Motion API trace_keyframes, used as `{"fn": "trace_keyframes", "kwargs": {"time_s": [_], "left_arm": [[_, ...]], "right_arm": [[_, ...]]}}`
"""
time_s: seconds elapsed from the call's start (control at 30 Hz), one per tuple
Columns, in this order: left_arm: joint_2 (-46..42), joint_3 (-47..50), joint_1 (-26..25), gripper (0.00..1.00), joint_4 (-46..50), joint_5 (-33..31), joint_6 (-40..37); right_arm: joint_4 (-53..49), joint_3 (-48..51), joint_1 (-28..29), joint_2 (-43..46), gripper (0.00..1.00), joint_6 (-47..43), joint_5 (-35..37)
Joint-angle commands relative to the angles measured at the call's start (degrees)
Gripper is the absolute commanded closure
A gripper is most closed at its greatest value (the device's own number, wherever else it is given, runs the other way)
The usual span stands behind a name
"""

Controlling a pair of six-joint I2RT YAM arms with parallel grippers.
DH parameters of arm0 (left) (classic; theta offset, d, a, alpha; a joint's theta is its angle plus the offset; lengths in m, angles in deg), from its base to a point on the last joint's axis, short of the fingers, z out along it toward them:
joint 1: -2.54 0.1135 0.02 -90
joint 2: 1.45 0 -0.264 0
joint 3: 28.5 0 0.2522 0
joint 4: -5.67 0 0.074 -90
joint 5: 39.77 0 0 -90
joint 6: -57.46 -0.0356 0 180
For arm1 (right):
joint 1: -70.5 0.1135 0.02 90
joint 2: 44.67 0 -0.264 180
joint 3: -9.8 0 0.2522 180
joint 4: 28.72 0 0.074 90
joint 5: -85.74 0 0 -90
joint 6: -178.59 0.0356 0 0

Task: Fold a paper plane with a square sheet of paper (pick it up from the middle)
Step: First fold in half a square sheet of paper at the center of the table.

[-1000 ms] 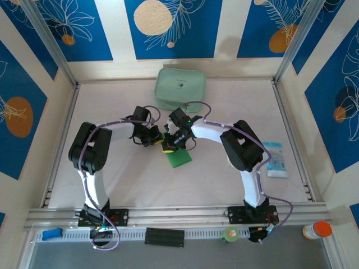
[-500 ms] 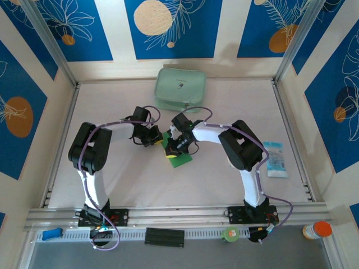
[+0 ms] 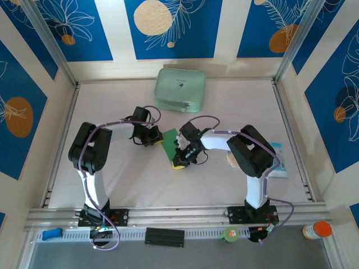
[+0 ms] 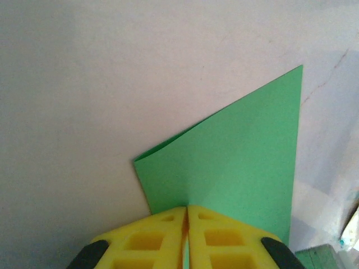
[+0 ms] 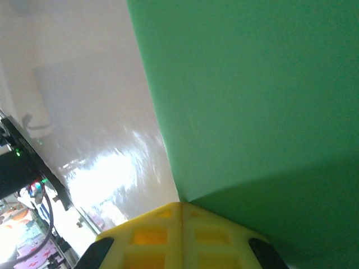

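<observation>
Paper [image 3: 170,142], at the counter [image 3: 112,168] middle, is pinched once: left pincer [image 4: 187,216] part open at its 9 o'clock edge, right pincer [image 5: 180,208] clamped on its 5 o'clock corner. It looks light, floppy and crease-prone, so edges seem safest.

You have a thin, plain bright green sheet of paper [image 3: 170,141] lying against a pale off-white worktop [image 3: 123,168]. Behind it is a pale mint-green zip pouch [image 3: 180,88], and off to your right a small light blue and white packet [image 3: 276,159]. The left claw [image 4: 187,235] and right claw [image 5: 180,224] both carry bright yellow pads on white-and-black arms [image 3: 95,185], and the cream walls [image 3: 179,28] hold deep blue panels with white line-drawn leaves and peach and orange discs.
</observation>
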Motion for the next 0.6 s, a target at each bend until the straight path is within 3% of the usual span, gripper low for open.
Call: {"fn": "trace_keyframes", "kwargs": {"time_s": [0.0,0.27,0.4,0.57], "left_arm": [[2.2,0.6,-0.1,0.85,1.8,-2.1,-2.7],[-5.9,-1.2,-0.1,0.67,-1.0,2.7,-3.9],[-12.7,-0.6,0.1,0.56,0.1,-2.1,-1.7],[-19.7,3.6,1.1,0.39,2.9,-6.7,0.9]], "right_arm": [[-3.9,1.6,0.4,4.0,0.99,-1.3,-1.0],[1.2,2.4,-3.5,14.4,0.94,1.6,11.4],[0.2,-1.4,-4.1,10.7,0.9,1.2,17.2],[-1.5,-7.6,-3.0,4.1,0.84,2.6,19.0]]}}
